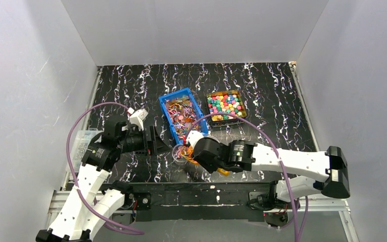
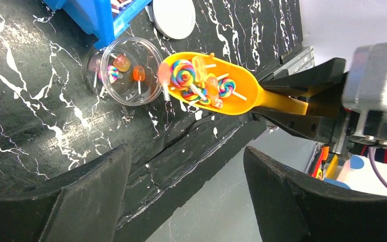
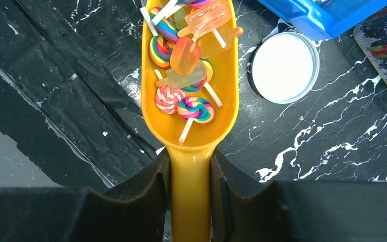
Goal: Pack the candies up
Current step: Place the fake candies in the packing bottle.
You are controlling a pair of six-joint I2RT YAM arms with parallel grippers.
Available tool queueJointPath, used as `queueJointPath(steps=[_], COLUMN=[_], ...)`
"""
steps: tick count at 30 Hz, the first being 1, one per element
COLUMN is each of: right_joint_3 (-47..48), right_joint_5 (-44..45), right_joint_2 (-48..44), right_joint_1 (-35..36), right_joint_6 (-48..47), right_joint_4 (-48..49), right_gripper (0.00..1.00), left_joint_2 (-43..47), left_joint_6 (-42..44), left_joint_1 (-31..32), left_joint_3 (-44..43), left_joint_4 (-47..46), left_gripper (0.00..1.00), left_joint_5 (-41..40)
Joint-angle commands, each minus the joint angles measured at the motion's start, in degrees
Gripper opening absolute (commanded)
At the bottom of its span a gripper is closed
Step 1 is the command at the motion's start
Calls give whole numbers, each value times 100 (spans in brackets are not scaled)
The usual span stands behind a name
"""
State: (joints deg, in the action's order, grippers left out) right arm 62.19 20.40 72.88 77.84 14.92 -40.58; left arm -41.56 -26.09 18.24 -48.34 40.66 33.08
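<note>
My right gripper is shut on the handle of an orange scoop. The scoop carries several candies, swirl lollipops and orange ice-pop shapes on white sticks. Its tip hangs at the rim of a clear cup, which stands on the table and has a few candies in it. My left gripper is open and empty, just left of the cup. More flat candies fill a blue bin, and chunky ones fill a dark tray.
A white round lid lies flat by the blue bin's near corner, right of the scoop. The table's front edge and the grey floor gap lie just beneath my left gripper. A clear box sits at the far left.
</note>
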Motion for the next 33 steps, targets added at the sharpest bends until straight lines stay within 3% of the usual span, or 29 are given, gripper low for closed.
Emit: queueJointPath(steps=[1, 24, 33], right_joint_3=[486, 2415, 2968], right_joint_5=[1, -140, -214], right_joint_2=[304, 2365, 2712], right_joint_1=[47, 38, -56], right_joint_6=[108, 74, 3], right_joint_4=[-360, -2443, -2945], right_gripper=[1, 1, 1], left_joint_2=[128, 289, 462], left_joint_6=[264, 451, 394], left_joint_1=[17, 13, 14], left_joint_3=[79, 361, 482], left_joint_4=[189, 8, -50], left_gripper=[81, 81, 82], left_joint_5=[181, 420, 381])
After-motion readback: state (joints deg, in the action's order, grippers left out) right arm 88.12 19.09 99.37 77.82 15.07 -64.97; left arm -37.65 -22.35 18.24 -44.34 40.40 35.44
